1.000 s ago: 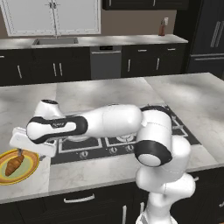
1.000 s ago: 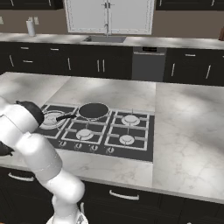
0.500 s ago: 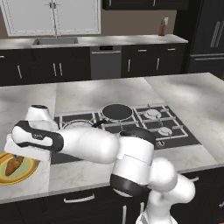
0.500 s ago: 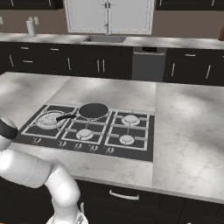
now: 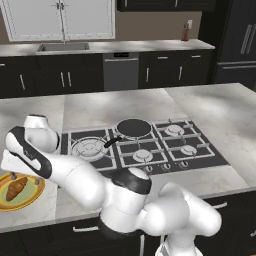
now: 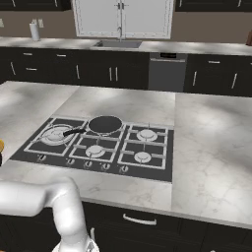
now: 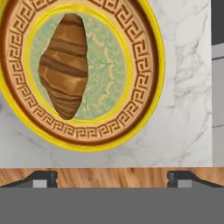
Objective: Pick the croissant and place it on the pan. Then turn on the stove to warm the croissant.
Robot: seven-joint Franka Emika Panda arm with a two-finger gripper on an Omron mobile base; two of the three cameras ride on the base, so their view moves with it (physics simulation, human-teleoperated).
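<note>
Three views of a simulated kitchen island. From the left base camera, the white arm bends low and far to the left, its hand above a yellow-rimmed plate (image 5: 22, 200) at the bench (image 5: 115, 107) front edge; the croissant (image 5: 16, 188) lies on that plate. The hand camera looks straight down on the same croissant (image 7: 64, 65), off-centre on the green middle of the plate (image 7: 144, 87), with the end effector (image 7: 112, 178) tips spread wide and nothing between them. The right base camera gives the clearer look at the stove (image 6: 98, 144): the black pan (image 6: 104, 124) sits on a rear burner, handle pointing left, with knobs (image 6: 88, 164) along the front edge
</note>
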